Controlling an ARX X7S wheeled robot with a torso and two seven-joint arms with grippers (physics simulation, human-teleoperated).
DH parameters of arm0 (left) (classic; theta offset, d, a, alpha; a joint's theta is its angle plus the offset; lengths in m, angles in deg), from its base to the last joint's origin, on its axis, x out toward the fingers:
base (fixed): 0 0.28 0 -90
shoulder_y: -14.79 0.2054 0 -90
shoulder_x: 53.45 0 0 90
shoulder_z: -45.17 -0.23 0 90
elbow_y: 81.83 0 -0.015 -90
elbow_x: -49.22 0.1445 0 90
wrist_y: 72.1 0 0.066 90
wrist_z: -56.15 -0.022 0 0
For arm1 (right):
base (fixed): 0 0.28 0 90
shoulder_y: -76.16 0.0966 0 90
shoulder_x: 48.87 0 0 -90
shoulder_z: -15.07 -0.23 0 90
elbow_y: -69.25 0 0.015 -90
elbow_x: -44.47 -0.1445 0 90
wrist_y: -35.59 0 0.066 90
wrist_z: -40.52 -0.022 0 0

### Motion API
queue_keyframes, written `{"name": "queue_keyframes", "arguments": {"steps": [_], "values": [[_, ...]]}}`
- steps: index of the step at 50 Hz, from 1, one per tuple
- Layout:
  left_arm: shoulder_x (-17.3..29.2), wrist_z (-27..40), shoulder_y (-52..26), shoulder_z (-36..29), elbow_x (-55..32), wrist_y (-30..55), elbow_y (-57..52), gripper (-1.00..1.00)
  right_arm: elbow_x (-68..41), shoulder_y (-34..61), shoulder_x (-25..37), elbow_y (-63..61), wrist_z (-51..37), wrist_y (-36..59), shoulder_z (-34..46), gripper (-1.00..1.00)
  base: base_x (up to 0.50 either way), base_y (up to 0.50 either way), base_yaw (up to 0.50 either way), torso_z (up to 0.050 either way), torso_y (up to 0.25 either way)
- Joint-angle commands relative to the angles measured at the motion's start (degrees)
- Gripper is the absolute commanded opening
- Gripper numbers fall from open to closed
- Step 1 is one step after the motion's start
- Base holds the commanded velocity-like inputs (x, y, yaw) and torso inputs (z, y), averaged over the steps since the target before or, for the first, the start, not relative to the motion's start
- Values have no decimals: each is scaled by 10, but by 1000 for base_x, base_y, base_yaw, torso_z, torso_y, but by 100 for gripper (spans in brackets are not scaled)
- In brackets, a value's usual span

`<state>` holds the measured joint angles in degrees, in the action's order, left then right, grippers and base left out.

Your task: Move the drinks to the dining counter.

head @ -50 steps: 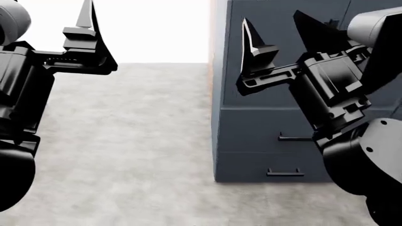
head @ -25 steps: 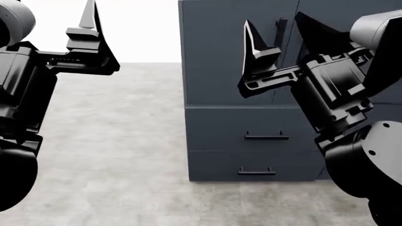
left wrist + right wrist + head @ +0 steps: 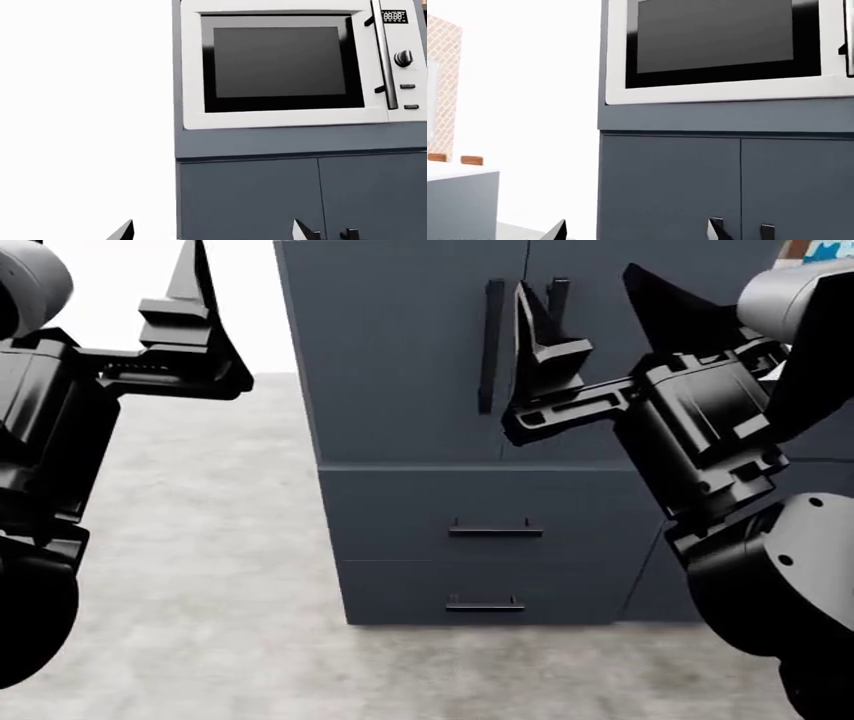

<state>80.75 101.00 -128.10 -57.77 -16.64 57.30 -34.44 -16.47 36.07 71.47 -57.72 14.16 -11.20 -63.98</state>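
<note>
1. A drink carton shows partly at the top right corner of the head view. At the edge of the right wrist view a white-topped counter [image 3: 460, 175] with a grey front stands well apart from the cabinet [image 3: 427, 390]; two small brown items sit at its far edge, too small to identify.
2. Cabinet: dark grey, with two doors bearing black vertical handles [image 3: 494, 345] above two drawers with bar handles [image 3: 495, 530].
3. A white microwave [image 3: 287, 65] with a dark window sits in the cabinet above the doors.
4. Left gripper [image 3: 200, 300]: raised beside the cabinet, fingers spread, empty. Its top is cut off in the head view.
5. Right gripper [image 3: 594, 310]: in front of the cabinet doors, fingers spread wide, empty.
6. Both wrist views show only fingertips [image 3: 303, 231].
</note>
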Motion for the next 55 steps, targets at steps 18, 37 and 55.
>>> {"name": "queue_keyframes", "arguments": {"steps": [18, 37, 55], "values": [[1, 0, -1, -3, 1, -1, 0, 100, 2, -2, 3, 0, -1, -5, 4, 100, 1, -500, 0, 0, 0], [1, 2, -5, -5, -1, -1, 0, 100, 7, -4, 5, -2, 7, -13, 9, 100, 12, -500, 0, 0, 0], [4, 1, -3, -4, -1, -3, 0, 100, 12, 2, 6, -1, 8, -13, 16, 100, 60, -500, 0, 0, 0]]}}
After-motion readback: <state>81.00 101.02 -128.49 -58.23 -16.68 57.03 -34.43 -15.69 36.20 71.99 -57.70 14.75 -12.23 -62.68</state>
